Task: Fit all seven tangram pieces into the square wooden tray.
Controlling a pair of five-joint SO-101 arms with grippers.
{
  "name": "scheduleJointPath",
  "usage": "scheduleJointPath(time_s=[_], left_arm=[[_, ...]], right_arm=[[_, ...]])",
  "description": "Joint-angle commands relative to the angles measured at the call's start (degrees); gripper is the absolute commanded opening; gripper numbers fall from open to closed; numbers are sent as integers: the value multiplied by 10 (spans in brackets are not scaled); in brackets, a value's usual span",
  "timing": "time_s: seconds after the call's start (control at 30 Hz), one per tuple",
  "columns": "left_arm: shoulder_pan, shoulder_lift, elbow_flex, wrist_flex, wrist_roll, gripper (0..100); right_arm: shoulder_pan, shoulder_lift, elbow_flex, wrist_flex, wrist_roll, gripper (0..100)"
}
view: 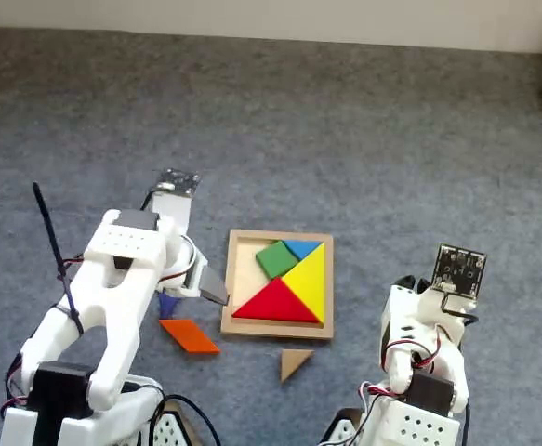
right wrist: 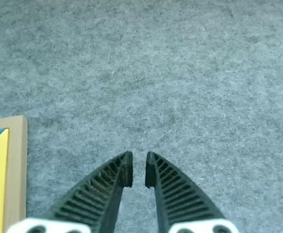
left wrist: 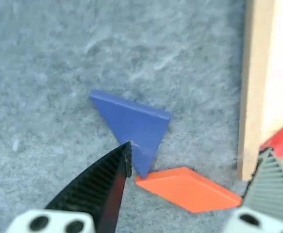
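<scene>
Grey carpet (right wrist: pixel 180 73), L gripper (left wrist: pixel 197 148) spread wide, one tip on blue triangle (left wrist: pixel 134 124); R gripper (right wrist: pixel 139 170) nearly closed over carpet

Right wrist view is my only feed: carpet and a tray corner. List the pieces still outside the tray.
Observer: Three lie outside: a blue triangle, an orange parallelogram touching its tip, and a tan triangle.
Operator: Give me the left pincer's position.
Observer: The left pincer is open, one fingertip over the blue triangle, the other by the tray wall.
Operator: Report what's seated.
Observer: A green square, small blue triangle, yellow triangle and red triangle.
</scene>
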Motion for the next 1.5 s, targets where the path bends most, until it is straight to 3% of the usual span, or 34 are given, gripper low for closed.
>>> scheduleJointPath(time_s=[0.0,0.13,0.37,0.67,0.87,1.17,1.47], left_arm=[[6,-9,5,-33,24,378],[-5,58,-10,-44,25,378],[-92,184,-119,59,21,378],[-205,197,-138,77,-51,377],[-175,196,-148,76,-56,262],[-90,197,-204,79,-22,264],[-110,204,-185,74,-23,264]], right_arm=[[3,-4,59,-12,-6,54],[3,-4,59,-12,-6,54],[3,-4,59,-11,-6,54],[3,-4,59,-11,-6,54],[3,-4,59,-11,-6,54],[3,-4,59,-11,-6,54],[3,-4,59,-11,-6,54]])
